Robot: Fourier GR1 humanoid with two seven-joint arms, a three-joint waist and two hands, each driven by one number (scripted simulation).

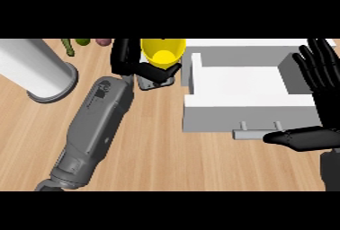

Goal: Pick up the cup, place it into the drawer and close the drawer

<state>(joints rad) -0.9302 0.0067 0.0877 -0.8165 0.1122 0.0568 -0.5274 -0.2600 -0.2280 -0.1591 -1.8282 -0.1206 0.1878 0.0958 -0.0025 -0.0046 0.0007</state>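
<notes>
Left hand [133,60] curled round yellow cup [163,50] near counter's [166,152] far edge, just left of open white drawer [242,85]. Cup outside drawer, mouth visible. Right hand [319,103] at right edge, fingers straight, resting beside drawer. Drawer handle [256,132] faces near side. White cylinder [36,67] far-left corner.

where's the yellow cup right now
In the head view, the yellow cup sits top centre, held by the left robot hand, just left of the open white drawer.
</notes>
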